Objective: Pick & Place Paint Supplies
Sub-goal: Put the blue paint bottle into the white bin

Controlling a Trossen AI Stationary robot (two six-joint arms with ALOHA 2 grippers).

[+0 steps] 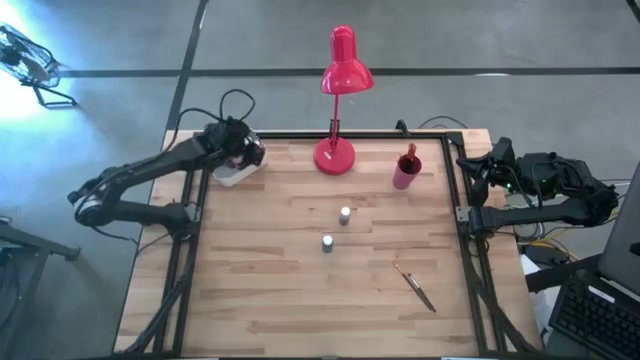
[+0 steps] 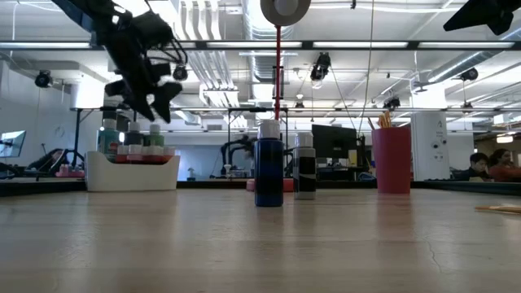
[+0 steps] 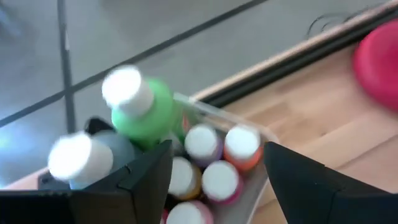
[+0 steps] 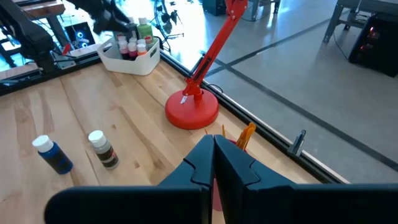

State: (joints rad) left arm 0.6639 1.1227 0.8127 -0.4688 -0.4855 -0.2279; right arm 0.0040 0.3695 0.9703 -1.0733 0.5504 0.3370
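A white bin [image 1: 228, 172] at the table's far left corner holds several white-capped paint bottles, among them a green one [image 3: 147, 113] and a grey-blue one [image 3: 93, 155]. My left gripper [image 3: 217, 155] hovers open just above this bin [image 2: 133, 171], with nothing between its fingers. Two more bottles stand mid-table: a blue one [image 2: 269, 175] and a dark one [image 2: 304, 172]. A paintbrush [image 1: 415, 288] lies flat toward the near right. A pink cup [image 1: 406, 170] holds brushes upright. My right gripper [image 4: 214, 146] waits shut above the table's right edge.
A red desk lamp [image 1: 335, 155] stands at the far edge between the bin and the pink cup, its base on the wood. A black frame [image 1: 460, 215] borders the table. Bare wood lies around the two middle bottles.
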